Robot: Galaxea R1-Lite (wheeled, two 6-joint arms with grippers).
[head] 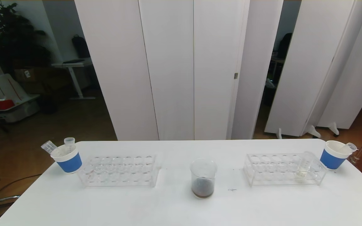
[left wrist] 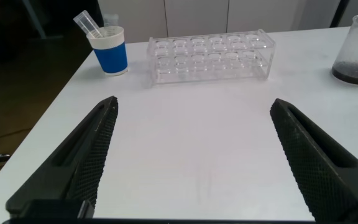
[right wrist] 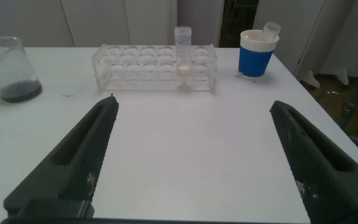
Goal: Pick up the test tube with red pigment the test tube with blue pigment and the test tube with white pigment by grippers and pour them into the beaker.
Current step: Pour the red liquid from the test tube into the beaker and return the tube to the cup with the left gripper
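The test tube with white pigment (head: 304, 166) stands in the right-hand rack (head: 283, 169), toward the lower right of the head view, in a hole near the rack's right end and leaning a little. It is the only filled tube still racked. In the right wrist view it shows at upper centre (right wrist: 183, 50), its pale liquid low in the tube and its printed marks above.

The beaker (head: 203, 177) sits at lower centre of the head view, between the two racks, with a dark pool already at its bottom. No blue or red tube shows in either rack; the left rack (head: 119, 169) looks empty, and spent tubes poke out of the paper cups (head: 68, 158) at the far left and far right.

Judging by looks, the tube is light, stiff and smooth-walled (so likely slippery, and breakable if squeezed hard). The sensible hold is on the clear upper part, above the rack top and below the lip, gripped across its width so it lifts straight out of the hole.

The left tool (left wrist: 191, 162) and the right tool (right wrist: 194, 162) both hang low over bare desk (head: 168, 210) with fingers spread wide apart and nothing between them. The right one faces the tube's rack and seems the natural one to reach.
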